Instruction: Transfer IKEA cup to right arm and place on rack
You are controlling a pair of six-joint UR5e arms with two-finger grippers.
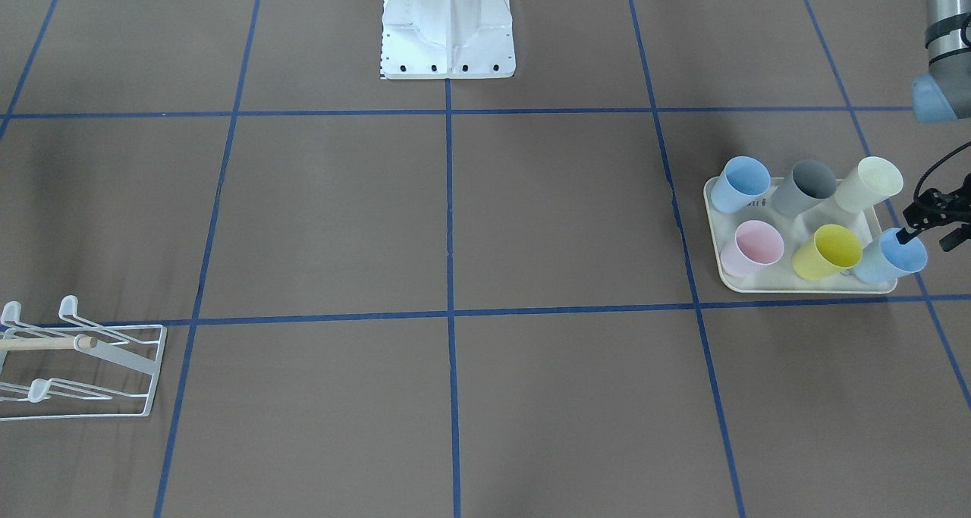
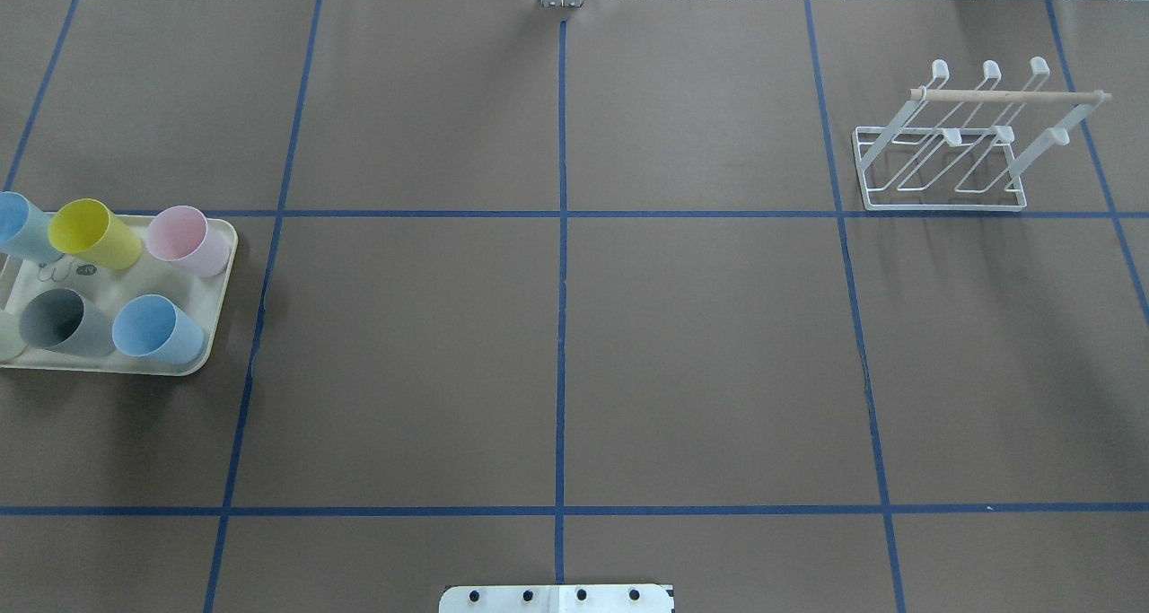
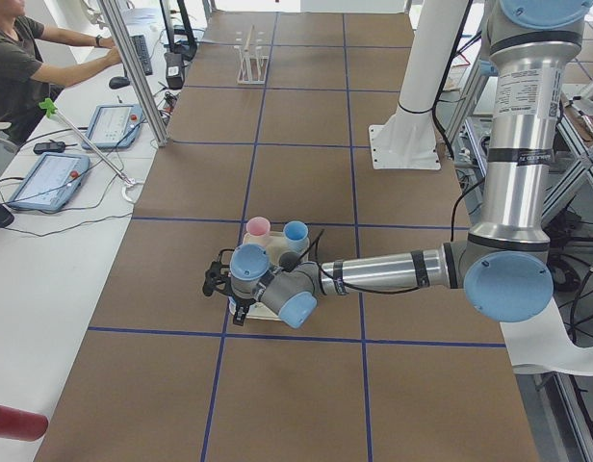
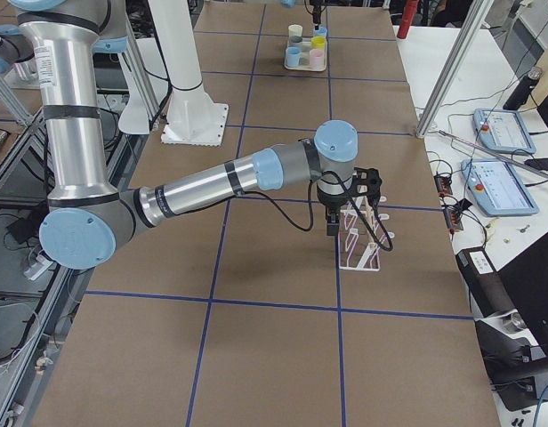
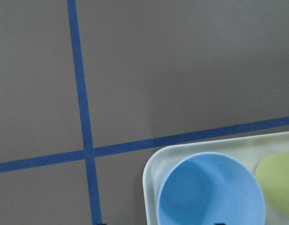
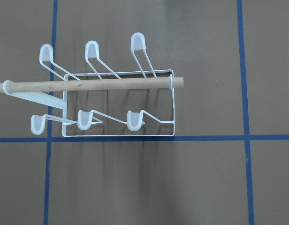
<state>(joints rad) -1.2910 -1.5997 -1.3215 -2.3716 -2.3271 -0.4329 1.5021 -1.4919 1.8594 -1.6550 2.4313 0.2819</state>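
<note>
The left claw (image 1: 927,236) hangs over the outer corner of the cream rectangular tray (image 1: 804,289). Its jaws are apart and grip nothing, one finger at the mouth of the pale blue plastic cup (image 1: 899,256) and the other outside its wall. That cup stands upright in the tray's corner, just beside a yellow plastic cup (image 1: 827,252). Well apart, across the brown bench with blue tape lines (image 2: 700,353), stands the white wire rack with a light wooden rod (image 6: 116,84). The right claw (image 4: 332,224) hovers just beside and above it; that claw is wide open.
</note>
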